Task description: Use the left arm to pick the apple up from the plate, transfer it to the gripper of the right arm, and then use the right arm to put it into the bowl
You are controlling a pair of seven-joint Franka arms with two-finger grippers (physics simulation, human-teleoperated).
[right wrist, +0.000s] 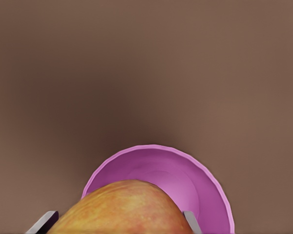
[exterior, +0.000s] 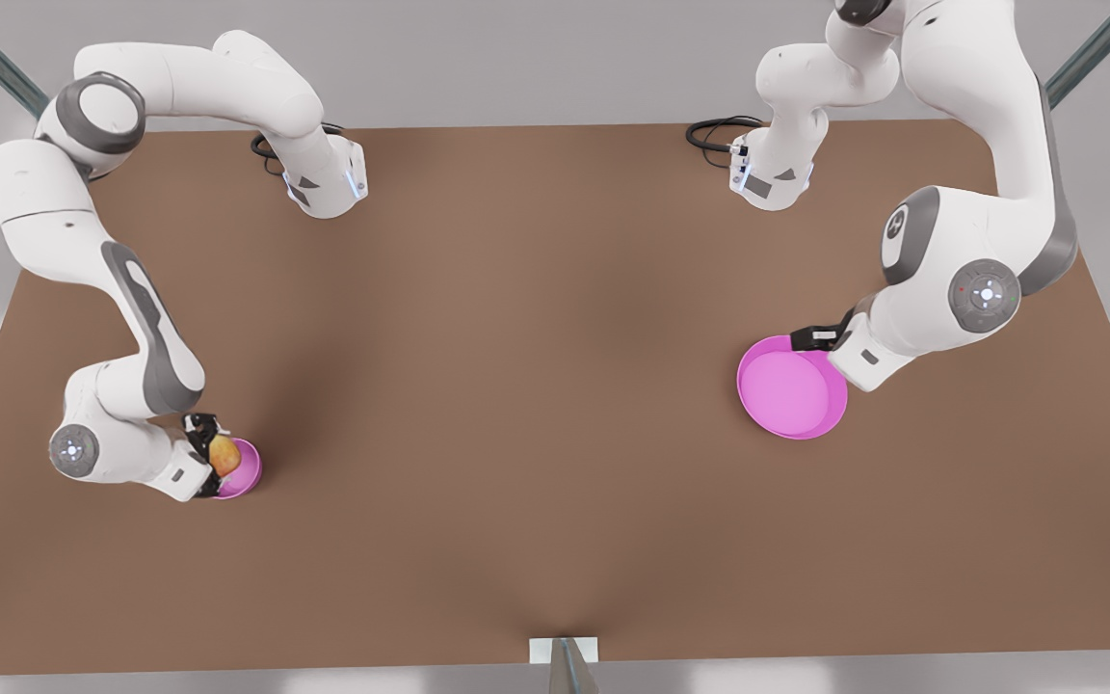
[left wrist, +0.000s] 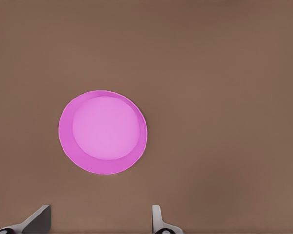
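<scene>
The brown table (exterior: 536, 386) spreads beneath me, the largest thing here; my two white arms bend over it from the far edge. My left arm (exterior: 969, 193) reaches down on the front view's right, and my right arm (exterior: 83, 251) curls down on the front view's left. The magenta plate (exterior: 791, 387) lies bare on the table under my left gripper (left wrist: 100, 222); that pincer hangs above the plate's rim, its fingers (left wrist: 157, 219) spread apart with nothing between them. My right gripper (exterior: 208, 445) hovers over the small pink bowl (exterior: 245, 470), clenched on the apple (exterior: 224, 455); in the right wrist view the apple (right wrist: 124, 207) sits between my fingers (right wrist: 191, 222), above the bowl's hollow (right wrist: 185, 190) and toward its near rim.
</scene>
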